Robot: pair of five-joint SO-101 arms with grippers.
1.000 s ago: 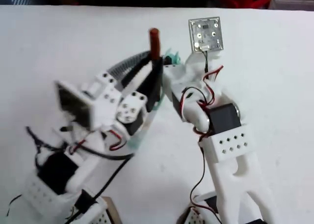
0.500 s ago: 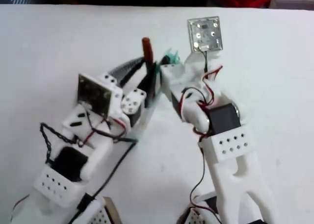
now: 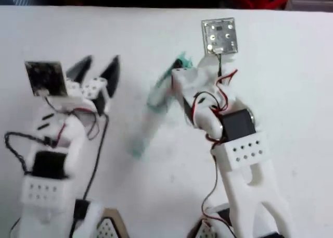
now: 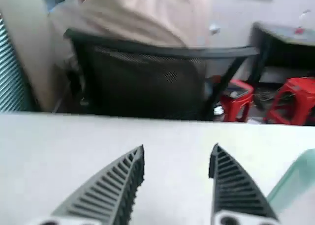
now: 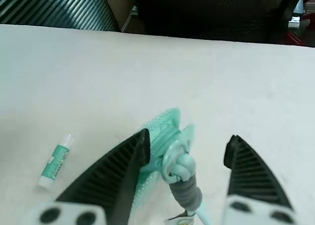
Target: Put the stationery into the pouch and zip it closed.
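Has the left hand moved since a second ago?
Yes. The left hand has swung left, away from the pouch where the right hand stays, and now sits open over the table.

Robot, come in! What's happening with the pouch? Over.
Left end effector open, empty. Right end effector open, straddling the pouch at its zipper end. Small green tube lies on table, outside pouch.

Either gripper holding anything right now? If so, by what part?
Nothing is held. The left gripper is open and empty. The right gripper is open too, straddling the zip pull of the pouch but not closed on it.
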